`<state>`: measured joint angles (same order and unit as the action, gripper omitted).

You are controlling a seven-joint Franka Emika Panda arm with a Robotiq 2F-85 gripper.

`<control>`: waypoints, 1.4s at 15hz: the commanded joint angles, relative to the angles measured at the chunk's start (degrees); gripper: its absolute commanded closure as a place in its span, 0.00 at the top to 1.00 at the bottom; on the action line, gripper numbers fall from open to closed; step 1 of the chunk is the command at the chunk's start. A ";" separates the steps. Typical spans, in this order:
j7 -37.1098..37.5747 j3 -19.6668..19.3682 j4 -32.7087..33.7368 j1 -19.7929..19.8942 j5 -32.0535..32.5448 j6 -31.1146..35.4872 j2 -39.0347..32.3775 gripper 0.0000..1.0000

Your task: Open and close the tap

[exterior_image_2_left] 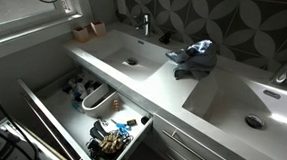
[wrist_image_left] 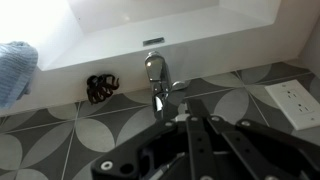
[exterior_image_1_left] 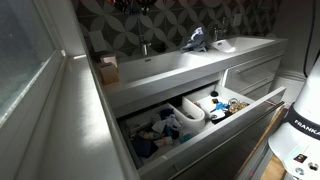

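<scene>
Tap (wrist_image_left: pixel 155 75) stands at the back rim of the basin (wrist_image_left: pixel 180 25), close against the tiled wall (wrist_image_left: pixel 60 130). In both exterior views it is the slim stem (exterior_image_1_left: pixel 146 47) (exterior_image_2_left: pixel 142 25) nearer the box (exterior_image_2_left: pixel 86 29). The gripper (wrist_image_left: pixel 188 122) hovers short of the tap and touches nothing. Its dark body fills the near edge of the wrist view, and its jaws are shut.

No water shows at the spout, so the task looks barely begun, with both opening and closing left to do.

Room around the tap is tight at the wall side and free on the basin side. A dark coiled thing (wrist_image_left: pixel 100 88) lies just beside the tap, with the cloth (wrist_image_left: pixel 15 72) farther off on that same side. A socket (wrist_image_left: pixel 290 102) sits on the wall on the tap's other side. Well below the tap, the drawer (exterior_image_2_left: pixel 42 109) juts out, an edge for the arm to mind.
</scene>
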<state>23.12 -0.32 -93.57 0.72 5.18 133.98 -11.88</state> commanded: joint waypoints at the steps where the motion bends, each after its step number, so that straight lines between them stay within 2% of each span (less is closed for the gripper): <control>1: -0.27 -1.02 0.22 -0.91 -0.37 -0.22 -0.04 0.01; 10: -0.20 -0.64 2.94 -2.36 0.66 -1.26 -2.71 0.00; 21: 0.64 -2.29 12.21 -4.37 0.67 -0.53 -13.10 0.00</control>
<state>22.93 -1.09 -85.85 -2.53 5.22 133.96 -21.64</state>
